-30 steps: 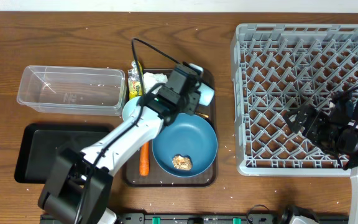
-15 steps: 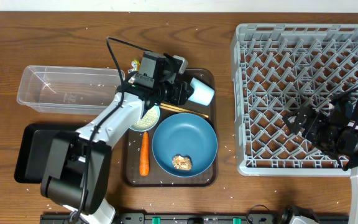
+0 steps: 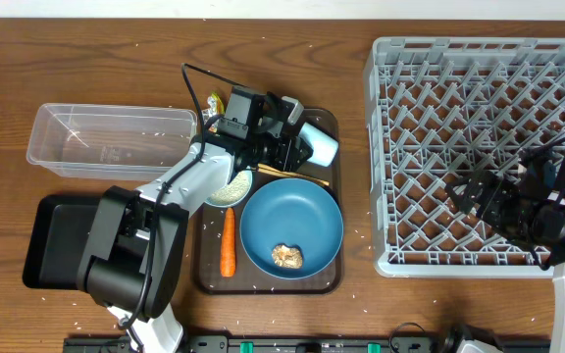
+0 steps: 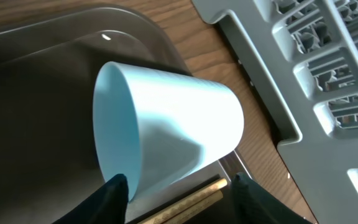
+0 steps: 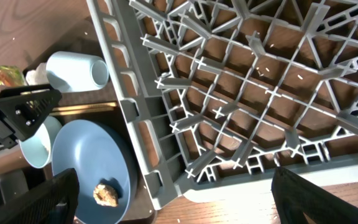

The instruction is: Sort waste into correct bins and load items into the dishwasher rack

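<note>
My left pincer (image 4: 180, 194) stood about half open, its tips on either side of the light-blue cup's (image 4: 173, 124) lower edge, gripping nothing that I could see. The cup lay on its side, so I judged its wall the easy place to take it. The wooden chopsticks (image 4: 188, 200) ran just under it on the brown serving tray (image 4: 36, 93). Beyond the tray's rim came a strip of worktop (image 4: 216, 68), then the dishwasher rack (image 4: 328, 81), near enough for a short carry. My right pincer (image 5: 176, 190) hung spread wide and empty over the rack's grid, probably waiting. The blue plate (image 3: 307, 211), brown lump (image 3: 286, 256) and carrot (image 3: 228, 245) lay unsorted on the tray.
</note>
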